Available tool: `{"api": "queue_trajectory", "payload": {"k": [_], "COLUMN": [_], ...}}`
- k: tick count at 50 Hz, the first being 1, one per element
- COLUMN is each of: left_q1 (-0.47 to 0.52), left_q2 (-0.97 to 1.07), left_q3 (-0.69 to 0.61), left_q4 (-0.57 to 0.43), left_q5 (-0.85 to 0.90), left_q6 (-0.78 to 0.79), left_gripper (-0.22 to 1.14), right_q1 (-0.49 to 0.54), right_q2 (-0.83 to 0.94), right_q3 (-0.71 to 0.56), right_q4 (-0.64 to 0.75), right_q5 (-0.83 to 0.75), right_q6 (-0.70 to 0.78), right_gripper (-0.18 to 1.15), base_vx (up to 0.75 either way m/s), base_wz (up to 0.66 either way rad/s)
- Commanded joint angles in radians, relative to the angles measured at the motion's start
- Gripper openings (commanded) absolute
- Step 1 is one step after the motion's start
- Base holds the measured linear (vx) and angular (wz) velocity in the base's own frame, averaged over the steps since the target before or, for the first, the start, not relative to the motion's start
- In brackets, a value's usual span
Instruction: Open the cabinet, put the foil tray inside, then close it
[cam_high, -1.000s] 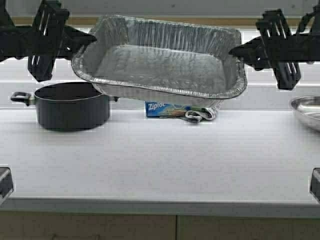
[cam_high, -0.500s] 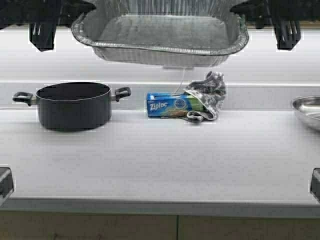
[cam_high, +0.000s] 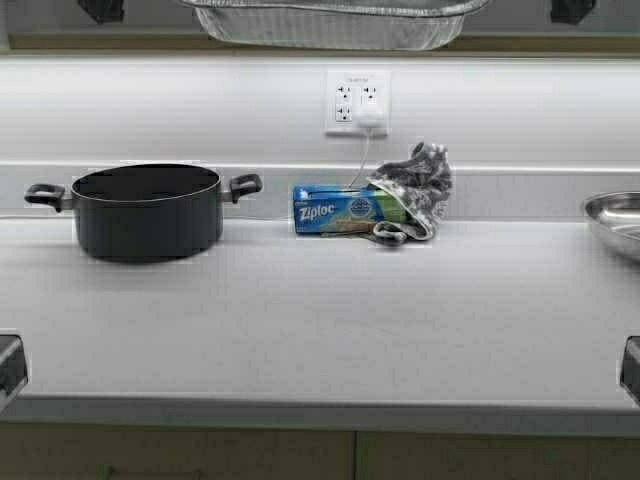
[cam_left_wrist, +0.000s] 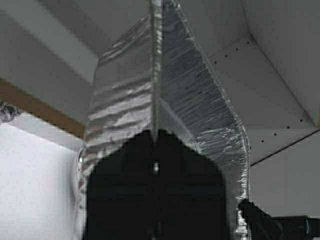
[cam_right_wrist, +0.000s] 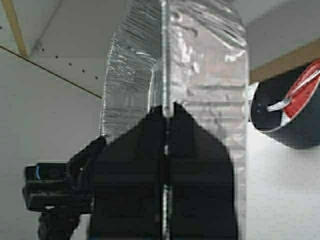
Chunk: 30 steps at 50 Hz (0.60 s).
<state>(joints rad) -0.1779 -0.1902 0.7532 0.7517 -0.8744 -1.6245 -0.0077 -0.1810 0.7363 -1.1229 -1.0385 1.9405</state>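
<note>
Foil tray (cam_high: 330, 22): long axis spanning left tool (cam_left_wrist: 156, 137) to right tool (cam_right_wrist: 164, 112), each clamped on an end rim; cabinet (cam_left_wrist: 270, 85) interior directly beyond.

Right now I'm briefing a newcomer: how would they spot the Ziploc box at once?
Start at the white wall outlet over the counter. Directly below, against the backsplash, lies the Ziploc box, right of the black pot. It's the only blue printed carton, with a grey cloth bunched against it.
</note>
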Motion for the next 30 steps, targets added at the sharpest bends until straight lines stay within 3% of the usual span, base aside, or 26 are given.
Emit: {"api": "queue_trajectory", "payload": {"k": [1,13,30], "left_q1": [-0.014,-0.014,-0.014], "left_q2": [0.014,0.110,0.310], "left_q3": [-0.120,-0.305,-0.512], "left_q4": [0.020,0.029,0.020], "left_q5": [0.055,0.152,0.186], "left_q6": [-0.044,-0.100,-0.167], "left_gripper": [0.03,0.02,0.02], "right_q1": [0.005,-0.012,-0.035], "right_q2": [0.028,0.135,0.295], "right_q3": [-0.106,-0.310,-0.503], "right_q4": [-0.014,-0.026,-0.028], "right_q5": [0.002,0.009,0.038], "right_q6": [0.121,0.221,0.345], "right_gripper": [0.07,0.07,0.07], "base_vx": [0.00,0.00,0.02], "base_wz": [0.00,0.00,0.01]}}
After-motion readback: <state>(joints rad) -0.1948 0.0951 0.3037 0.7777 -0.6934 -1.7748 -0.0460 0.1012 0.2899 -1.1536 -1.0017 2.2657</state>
